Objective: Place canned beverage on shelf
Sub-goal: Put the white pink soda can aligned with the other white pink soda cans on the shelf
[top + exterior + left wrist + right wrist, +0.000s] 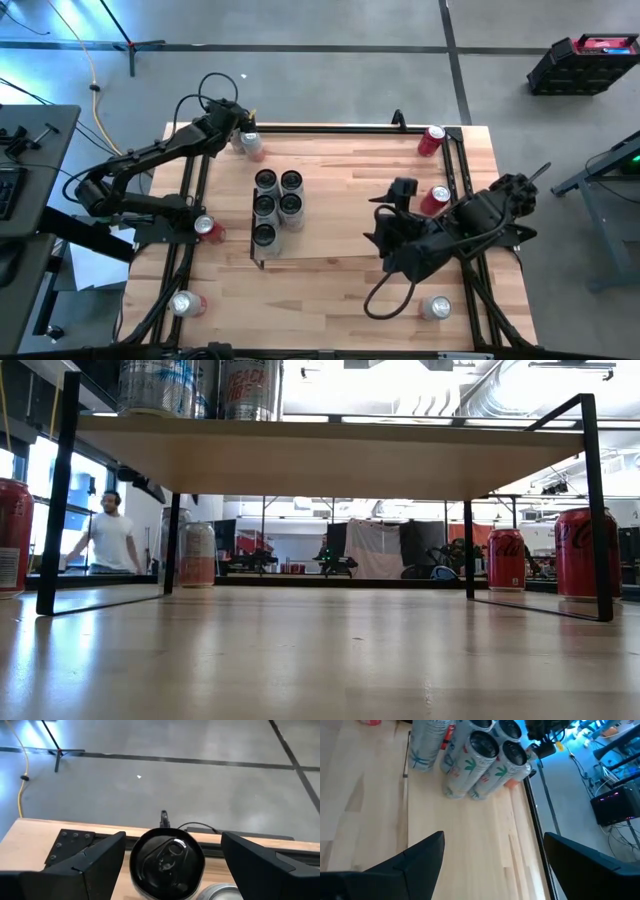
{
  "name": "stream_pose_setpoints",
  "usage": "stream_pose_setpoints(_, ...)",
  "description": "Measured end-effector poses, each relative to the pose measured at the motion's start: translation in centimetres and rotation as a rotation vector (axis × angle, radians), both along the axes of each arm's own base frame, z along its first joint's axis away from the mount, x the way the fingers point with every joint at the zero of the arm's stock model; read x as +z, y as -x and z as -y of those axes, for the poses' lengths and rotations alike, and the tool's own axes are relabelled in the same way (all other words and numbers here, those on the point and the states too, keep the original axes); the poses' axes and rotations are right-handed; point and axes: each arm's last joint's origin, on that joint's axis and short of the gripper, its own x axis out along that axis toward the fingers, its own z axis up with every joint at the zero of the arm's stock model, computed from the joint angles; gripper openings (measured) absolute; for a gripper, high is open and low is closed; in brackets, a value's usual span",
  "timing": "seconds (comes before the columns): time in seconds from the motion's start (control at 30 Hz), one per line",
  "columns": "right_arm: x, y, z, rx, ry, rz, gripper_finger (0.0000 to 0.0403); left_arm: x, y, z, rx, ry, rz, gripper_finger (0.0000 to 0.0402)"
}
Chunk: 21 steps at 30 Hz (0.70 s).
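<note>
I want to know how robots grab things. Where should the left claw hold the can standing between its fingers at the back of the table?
Probably around the middle of its round side. The can stands upright, so its wall is the easy part to squeeze. The left gripper is open with a finger on each side, so lowering from above and closing should work.

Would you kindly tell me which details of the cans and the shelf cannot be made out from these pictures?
- Low view: the cans on the shelf are cut off by the picture's top edge, so their count is hidden.
- Left wrist view: the can between the open jaws of the left gripper is cut off below; its label is unseen.
- High view: the shelf board is partly covered by five cans; labels are too small to read.
- Right gripper: open, over the bare part of the shelf board.
</note>
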Motion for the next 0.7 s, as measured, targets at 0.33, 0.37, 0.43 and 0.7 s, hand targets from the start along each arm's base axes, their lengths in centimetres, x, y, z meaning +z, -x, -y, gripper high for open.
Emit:
stream_pose_setpoints(0.33,0.23,-0.59,0.14,-0.014,-0.040,0.045,0.0323,-0.21,0.20,0.08,-0.003,0.025,-0.021,0.0317)
stream_pose_setpoints(0.37,0.25,-0.65,0.07,-0.010,-0.059,0.048,0.0323,-0.18,0.17,0.06,0.000,0.021,-0.014,0.0317)
stream_pose_setpoints(0.43,0.28,-0.70,-0.15,0.005,-0.098,0.051,0.0323,-0.12,0.14,0.02,0.000,0.015,-0.007,0.0317)
stream_pose_setpoints(0.7,0.56,-0.89,-0.68,0.017,-0.134,0.097,0.0323,-0.14,0.16,0.04,0.001,0.018,-0.011,0.0317)
